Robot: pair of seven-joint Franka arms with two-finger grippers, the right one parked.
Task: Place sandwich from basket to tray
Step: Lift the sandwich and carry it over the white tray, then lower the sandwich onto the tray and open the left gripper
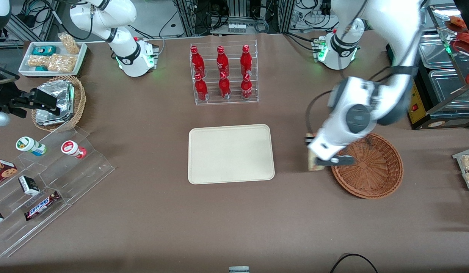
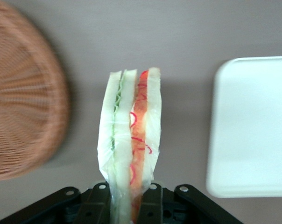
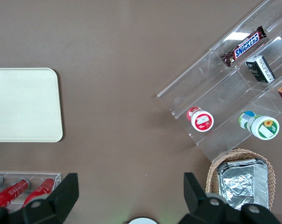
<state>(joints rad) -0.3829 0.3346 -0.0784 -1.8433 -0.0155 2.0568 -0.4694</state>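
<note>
The sandwich, a wedge of white bread with green and red-orange filling in clear wrap, is clamped between my left gripper's black fingers. In the front view the gripper hangs above the bare table between the basket and the tray, with the sandwich showing beside it. The reddish-brown wicker basket sits toward the working arm's end and holds nothing that I can see. The cream tray lies flat at the table's middle with nothing on it.
A clear rack of red bottles stands farther from the front camera than the tray. Toward the parked arm's end are a tan basket of foil packets, a white snack tray and a stepped acrylic stand with snacks.
</note>
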